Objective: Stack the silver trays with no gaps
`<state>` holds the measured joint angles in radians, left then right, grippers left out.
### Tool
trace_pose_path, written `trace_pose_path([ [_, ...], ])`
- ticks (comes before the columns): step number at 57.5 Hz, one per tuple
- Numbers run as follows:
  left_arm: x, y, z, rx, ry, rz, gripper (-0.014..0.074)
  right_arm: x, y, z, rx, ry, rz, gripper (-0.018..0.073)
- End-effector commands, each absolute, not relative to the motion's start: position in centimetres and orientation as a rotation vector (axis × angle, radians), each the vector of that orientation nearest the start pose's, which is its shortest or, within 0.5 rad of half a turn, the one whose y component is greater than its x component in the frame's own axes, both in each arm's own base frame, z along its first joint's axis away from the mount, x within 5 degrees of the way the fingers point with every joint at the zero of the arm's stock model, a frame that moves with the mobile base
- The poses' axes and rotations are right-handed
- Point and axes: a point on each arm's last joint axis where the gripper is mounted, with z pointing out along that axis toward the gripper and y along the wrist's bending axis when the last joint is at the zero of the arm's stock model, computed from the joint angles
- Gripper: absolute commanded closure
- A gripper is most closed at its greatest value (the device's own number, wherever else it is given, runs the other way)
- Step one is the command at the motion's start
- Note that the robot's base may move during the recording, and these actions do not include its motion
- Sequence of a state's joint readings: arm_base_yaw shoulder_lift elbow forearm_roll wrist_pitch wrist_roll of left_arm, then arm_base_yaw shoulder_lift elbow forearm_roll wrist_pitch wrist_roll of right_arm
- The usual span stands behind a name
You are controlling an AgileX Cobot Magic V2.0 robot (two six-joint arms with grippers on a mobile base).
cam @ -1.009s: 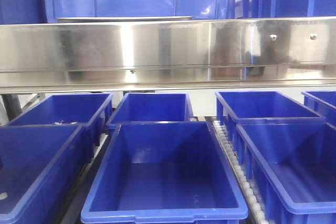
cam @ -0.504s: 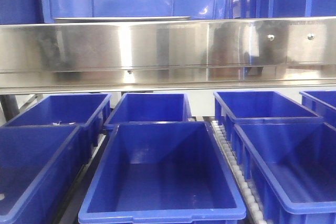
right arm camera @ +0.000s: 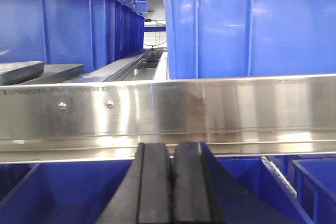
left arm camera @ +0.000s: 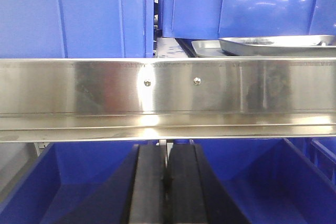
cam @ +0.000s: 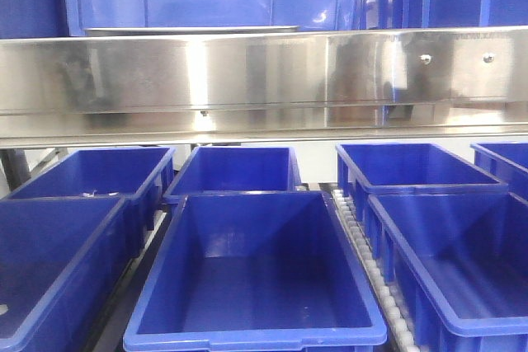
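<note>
My left gripper (left arm camera: 166, 182) is pinched shut on nothing, parked below the steel shelf band (left arm camera: 168, 95). Only that wrist cam properly shows the silver trays (left arm camera: 275, 44), up on the shelf to the right, one sitting on another. Front cam only catches a thin tray edge (cam: 190, 30) above blue bins (cam: 254, 269). My right gripper (right arm camera: 171, 182) is closed and empty too; its cam catches a tray corner (right arm camera: 21, 71) at far left.

Warehouse picking line, blue bins (cam: 252, 274), roller conveyor (cam: 375, 274), steel shelf (cam: 264, 80)
</note>
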<state>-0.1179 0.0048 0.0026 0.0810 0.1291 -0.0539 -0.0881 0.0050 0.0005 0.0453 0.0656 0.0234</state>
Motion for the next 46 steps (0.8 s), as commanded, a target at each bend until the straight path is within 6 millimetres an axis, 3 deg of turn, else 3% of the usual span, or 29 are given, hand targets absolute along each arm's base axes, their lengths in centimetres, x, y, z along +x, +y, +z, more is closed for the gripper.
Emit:
trace_pose_path([
  [1, 5.62, -0.55, 20.30, 0.104, 1.593, -0.060, 0.0613, 5.62, -0.46, 20.86, 0.113, 1.530, -0.015, 0.0638],
  [46, 5.62, -0.55, 20.30, 0.104, 1.593, -0.060, 0.0613, 5.62, -0.46, 20.86, 0.113, 1.530, -0.015, 0.0638],
])
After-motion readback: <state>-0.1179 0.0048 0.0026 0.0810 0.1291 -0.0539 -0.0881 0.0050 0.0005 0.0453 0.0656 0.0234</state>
